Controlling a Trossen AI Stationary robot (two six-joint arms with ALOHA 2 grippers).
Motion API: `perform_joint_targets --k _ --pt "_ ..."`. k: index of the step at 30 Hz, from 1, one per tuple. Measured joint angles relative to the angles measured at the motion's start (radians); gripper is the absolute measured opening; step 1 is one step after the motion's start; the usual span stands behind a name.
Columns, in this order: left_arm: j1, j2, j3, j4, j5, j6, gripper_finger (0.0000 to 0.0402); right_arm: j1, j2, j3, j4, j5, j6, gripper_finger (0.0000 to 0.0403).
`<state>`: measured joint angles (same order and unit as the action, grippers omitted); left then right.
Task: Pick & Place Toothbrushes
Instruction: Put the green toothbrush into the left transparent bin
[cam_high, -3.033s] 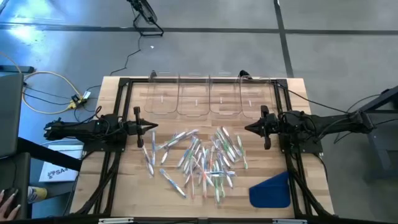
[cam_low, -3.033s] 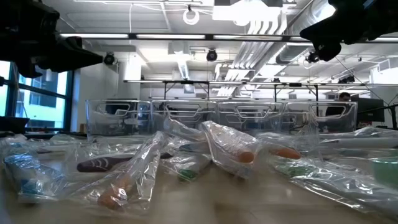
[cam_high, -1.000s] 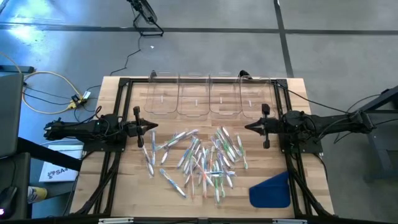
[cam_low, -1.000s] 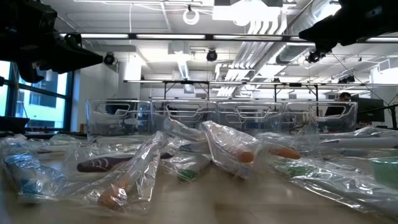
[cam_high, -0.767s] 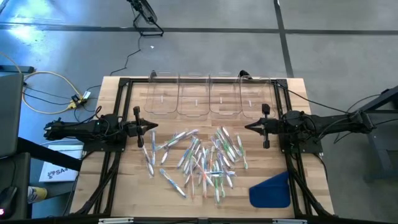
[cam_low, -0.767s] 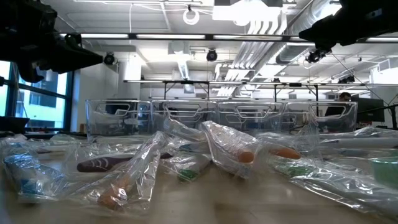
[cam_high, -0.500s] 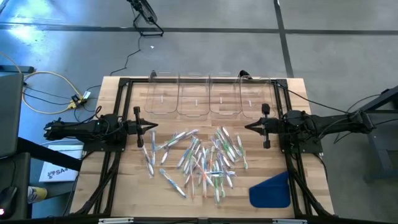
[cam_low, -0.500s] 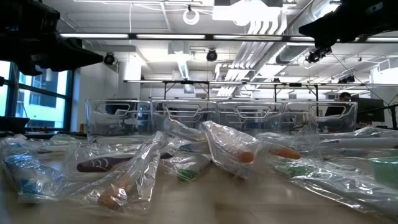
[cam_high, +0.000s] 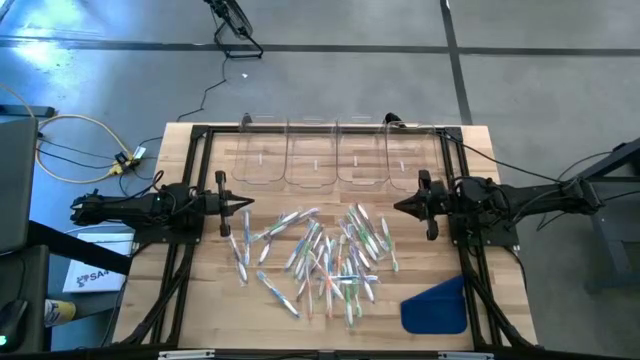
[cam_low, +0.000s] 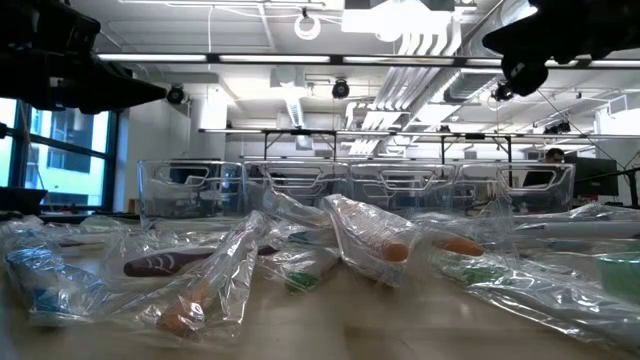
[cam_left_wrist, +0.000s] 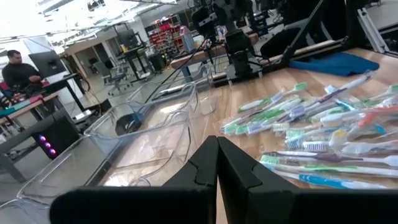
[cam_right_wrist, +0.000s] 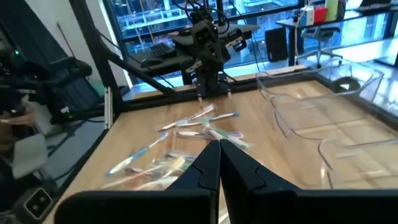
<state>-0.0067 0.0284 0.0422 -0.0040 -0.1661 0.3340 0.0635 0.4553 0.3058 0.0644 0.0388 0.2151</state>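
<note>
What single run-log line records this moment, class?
left gripper: shut, empty | right gripper: shut, empty | toothbrushes: piled on table | clear bins: empty

The left arm reaches in level from the left side, its gripper (cam_high: 243, 204) pointing right toward the middle, raised above the surface — its two dark fingers (cam_left_wrist: 205, 163) pressed together with no gap. The right arm mirrors it from the right side, its gripper (cam_high: 399, 206) pointing left, fingers (cam_right_wrist: 209, 163) likewise closed tip to tip. Both hold nothing. The two grippers face each other, well apart — each wrist straight in line with its forearm.
</note>
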Motion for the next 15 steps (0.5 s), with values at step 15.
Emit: perform_joint_targets --k 15 --pt "0.000 0.000 0.001 0.000 0.001 0.001 0.0001 0.000 -0.001 0.000 -0.001 -0.123 -0.001 0.0002"
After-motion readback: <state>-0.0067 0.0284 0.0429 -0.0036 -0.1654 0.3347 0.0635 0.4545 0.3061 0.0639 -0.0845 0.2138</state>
